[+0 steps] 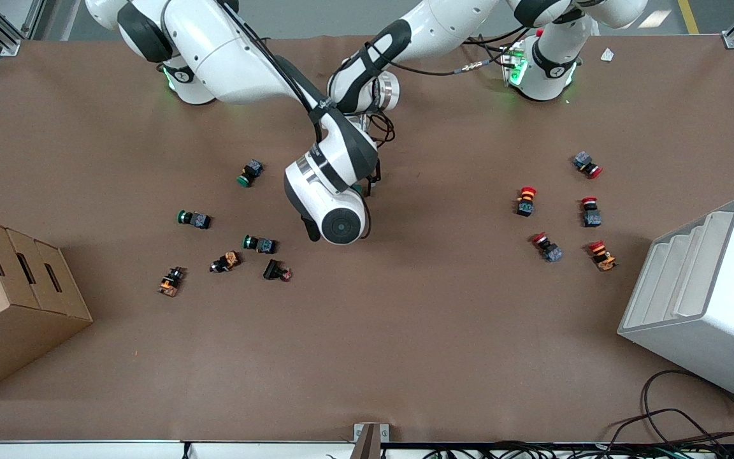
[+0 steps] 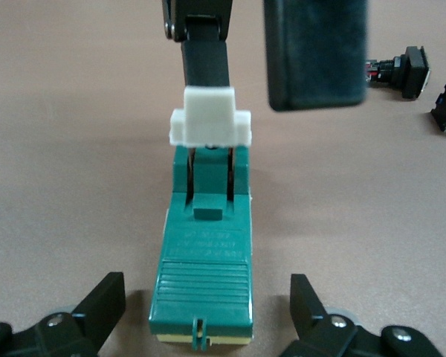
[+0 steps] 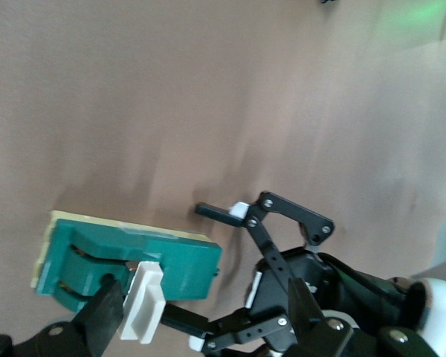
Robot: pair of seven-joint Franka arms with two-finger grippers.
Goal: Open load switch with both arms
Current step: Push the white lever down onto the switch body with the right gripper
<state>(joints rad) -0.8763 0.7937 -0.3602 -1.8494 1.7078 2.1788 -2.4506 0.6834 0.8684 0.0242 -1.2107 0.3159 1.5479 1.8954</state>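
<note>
The load switch (image 2: 204, 275) is a dark-green block lying flat on the brown table, its white lever (image 2: 210, 123) raised at one end. My left gripper (image 2: 206, 297) is open, one finger on each side of the end away from the lever, with a gap to the block on both sides. My right gripper (image 3: 204, 305) is open around the white lever (image 3: 143, 301), which lies close against one finger (image 3: 104, 320). In the front view both arms meet at mid-table, and only a sliver of the load switch (image 1: 357, 188) shows under the right wrist.
Green-capped push buttons (image 1: 251, 172) and other small parts lie toward the right arm's end, near a cardboard box (image 1: 16, 299). Red-capped buttons (image 1: 525, 200) lie toward the left arm's end, near a white stepped rack (image 1: 705, 299). Cables (image 1: 679, 421) trail at the table's near edge.
</note>
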